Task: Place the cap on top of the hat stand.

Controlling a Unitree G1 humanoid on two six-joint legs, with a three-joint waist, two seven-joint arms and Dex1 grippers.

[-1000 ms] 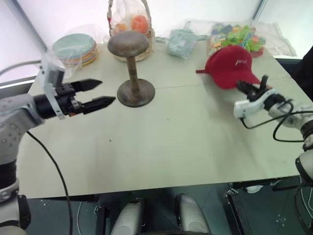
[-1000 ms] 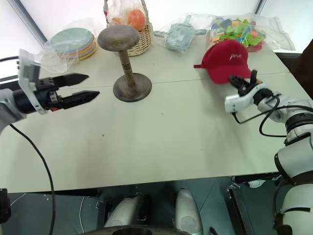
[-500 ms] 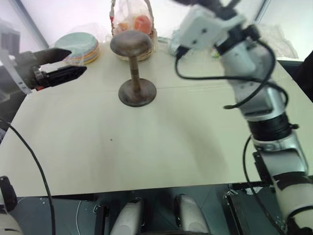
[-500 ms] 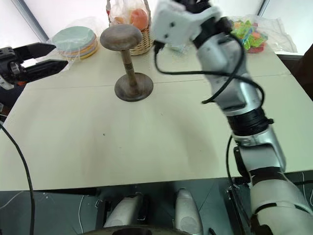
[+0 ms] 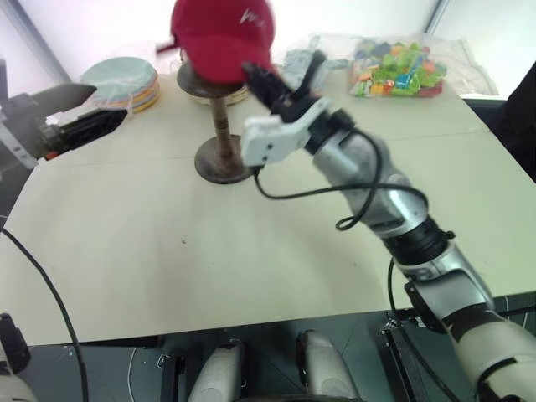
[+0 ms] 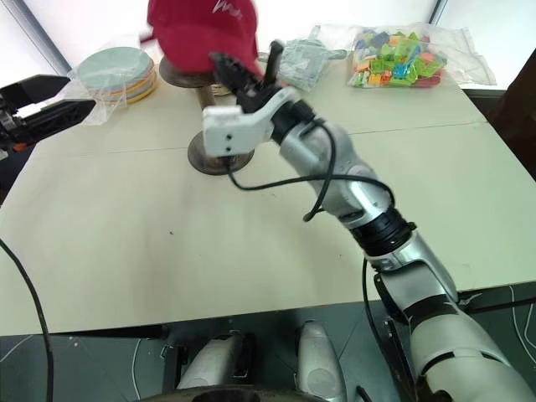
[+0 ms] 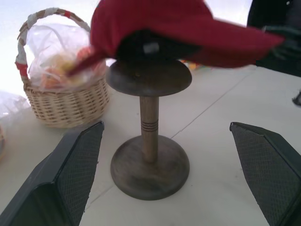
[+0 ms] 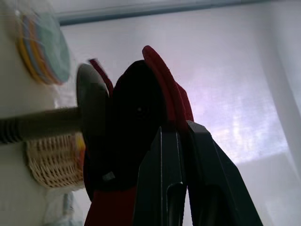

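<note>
- A dark red cap [image 5: 219, 35] is held over the domed top of the wooden hat stand [image 5: 220, 149], by its brim, in the closed right gripper [image 5: 270, 86].
- The left gripper [image 5: 79, 110] is seen at the table's [image 5: 276, 251] left edge, fingers parted, well apart from the stand.
- Stacked plates [image 5: 126, 79] and a bag of coloured blocks [image 5: 394, 67] are set along the far side.

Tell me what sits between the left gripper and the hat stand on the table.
Nothing: in the left eye view only bare table lies between the left gripper and the hat stand. The left wrist view shows the same open stretch.
</note>
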